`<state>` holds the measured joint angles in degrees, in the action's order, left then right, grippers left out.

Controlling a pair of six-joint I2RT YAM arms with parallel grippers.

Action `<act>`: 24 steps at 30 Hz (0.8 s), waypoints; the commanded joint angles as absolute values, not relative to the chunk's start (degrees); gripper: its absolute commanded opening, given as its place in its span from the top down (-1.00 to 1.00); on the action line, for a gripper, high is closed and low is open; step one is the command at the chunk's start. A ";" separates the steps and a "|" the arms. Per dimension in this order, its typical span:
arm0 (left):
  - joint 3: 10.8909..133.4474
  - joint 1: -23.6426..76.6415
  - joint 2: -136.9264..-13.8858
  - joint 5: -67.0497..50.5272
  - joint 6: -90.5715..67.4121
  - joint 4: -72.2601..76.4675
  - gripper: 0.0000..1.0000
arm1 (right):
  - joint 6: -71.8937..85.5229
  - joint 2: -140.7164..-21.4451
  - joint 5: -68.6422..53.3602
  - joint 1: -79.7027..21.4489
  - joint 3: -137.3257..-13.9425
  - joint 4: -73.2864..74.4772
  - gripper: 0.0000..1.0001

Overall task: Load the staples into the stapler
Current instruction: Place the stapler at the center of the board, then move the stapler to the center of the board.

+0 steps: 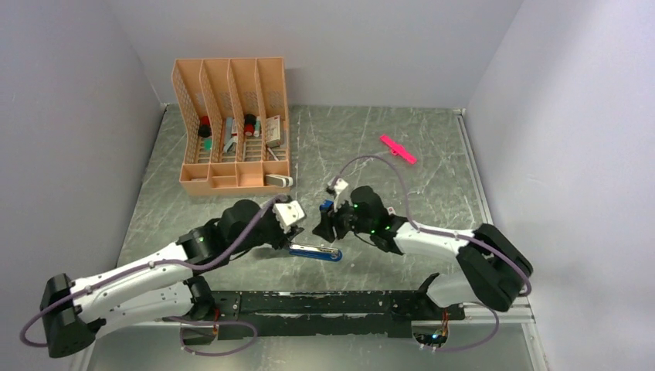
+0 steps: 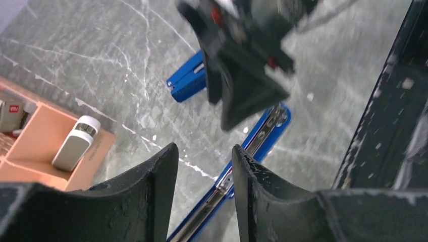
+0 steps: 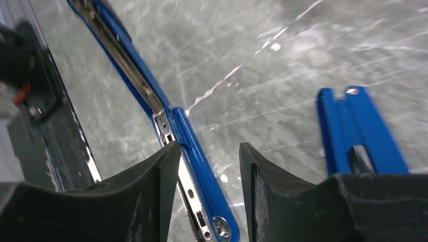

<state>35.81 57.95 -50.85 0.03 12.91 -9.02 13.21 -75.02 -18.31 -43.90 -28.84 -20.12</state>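
The blue stapler (image 1: 315, 252) lies opened out flat on the table, its silvery magazine rail (image 2: 237, 166) facing up. A second blue part of it (image 1: 327, 206) shows further back, beside my right gripper. My left gripper (image 1: 297, 233) hovers over the rail's left end, jaws apart with nothing between them (image 2: 204, 151); the rail runs on the table below the gap. My right gripper (image 1: 328, 226) is over the rail's other end, open too (image 3: 209, 151), the blue rail (image 3: 194, 151) passing under it close to its left finger. The staples are out of view.
An orange desk organizer (image 1: 232, 178) with several small items stands at the back left; a white item (image 2: 75, 143) lies in its front compartment. A bright pink plastic stick (image 1: 398, 149) lies at the back right. The black mounting rail (image 1: 340, 303) runs along the near edge.
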 commanded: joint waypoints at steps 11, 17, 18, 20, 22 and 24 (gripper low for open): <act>28.93 57.75 -47.51 18.64 -35.13 -7.08 0.13 | 0.62 -87.27 -16.02 -52.62 -35.30 -10.35 -0.03; 26.50 57.76 -50.70 23.53 -43.53 -9.07 0.15 | 0.10 -88.18 -13.01 -53.22 -35.60 -9.10 0.07; 26.09 57.75 -50.97 23.77 -44.41 -9.20 0.15 | 0.08 -88.20 -12.69 -53.32 -35.60 -9.07 0.11; 25.56 57.72 -51.64 24.44 -46.15 -9.86 0.15 | 0.15 -88.33 -12.17 -53.34 -35.38 -9.18 0.21; 24.92 57.70 -52.31 25.05 -47.50 -10.43 0.16 | 0.32 -88.33 -12.06 -53.44 -35.13 -9.52 0.31; 24.35 57.66 -52.90 25.41 -48.26 -10.54 0.16 | 0.54 -88.22 -12.10 -53.45 -34.83 -9.90 0.39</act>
<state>25.50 57.95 -52.03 22.33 -43.48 -9.45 1.02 -87.50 -14.66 -53.32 -34.89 -10.90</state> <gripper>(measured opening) 0.425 0.337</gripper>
